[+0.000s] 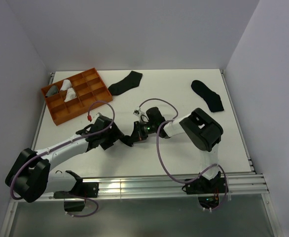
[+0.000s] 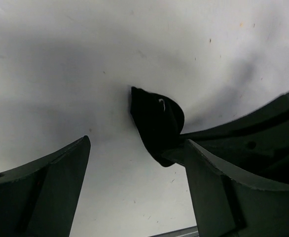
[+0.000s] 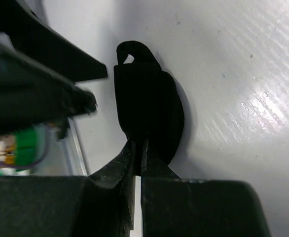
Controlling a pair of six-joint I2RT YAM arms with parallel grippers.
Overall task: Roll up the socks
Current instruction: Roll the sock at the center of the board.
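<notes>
Centre of surface (image 1: 174, 89), near side: rolled black sock (image 3: 147, 106) lies betw. the two tools. R tool (image 3: 138, 148) is clamped tight on the roll's end. L tool (image 2: 137, 142) is spread wide, roll just beside one finger (image 2: 223, 187), not gripped. Two flat black socks at far side, one centre (image 1: 126, 82), one right (image 1: 207, 95). Orange tray (image 1: 85, 101) far left w/ grey sock (image 1: 52, 91) & white socks (image 1: 69, 90) in its left compartments.

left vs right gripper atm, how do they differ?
The right gripper is shut, pinching the rolled black sock; the left gripper is open, clamping nothing. In the top view, right gripper reaches from the sock's right, left gripper from its left. Both point at that same sock.
</notes>
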